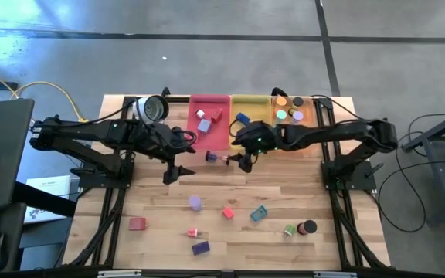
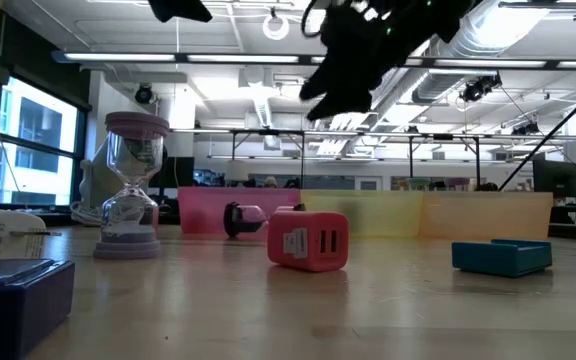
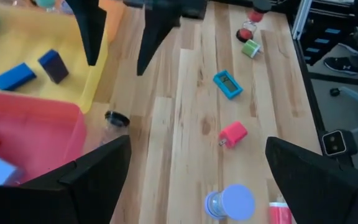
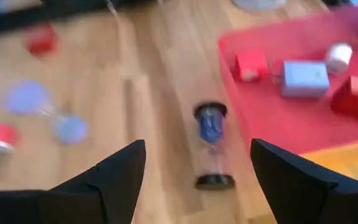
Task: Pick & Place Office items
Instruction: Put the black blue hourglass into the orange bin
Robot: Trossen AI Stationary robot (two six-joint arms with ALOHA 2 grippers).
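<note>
Small office items lie scattered on the wooden table's near half: a lavender hourglass [image 1: 195, 202] standing upright, a red plug block [image 1: 228, 212], a teal block [image 1: 259, 214], a red block [image 1: 136, 224] and a purple block [image 1: 200, 248]. A small black-capped blue hourglass [image 4: 212, 146] lies on its side by the pink tray [image 1: 208, 137]. My right gripper [image 1: 236, 161] hangs open above and just right of it, and it shows ahead between the fingers in the right wrist view. My left gripper [image 1: 177, 173] is open and empty, above the table left of the pink tray.
Pink, yellow [image 1: 249, 108] and orange [image 1: 293, 100] trays stand side by side along the far edge, each holding a few pieces. A round silver-and-white object [image 1: 154, 107] sits at the far left. A green piece [image 1: 289, 230] and a black-capped red hourglass lie near right.
</note>
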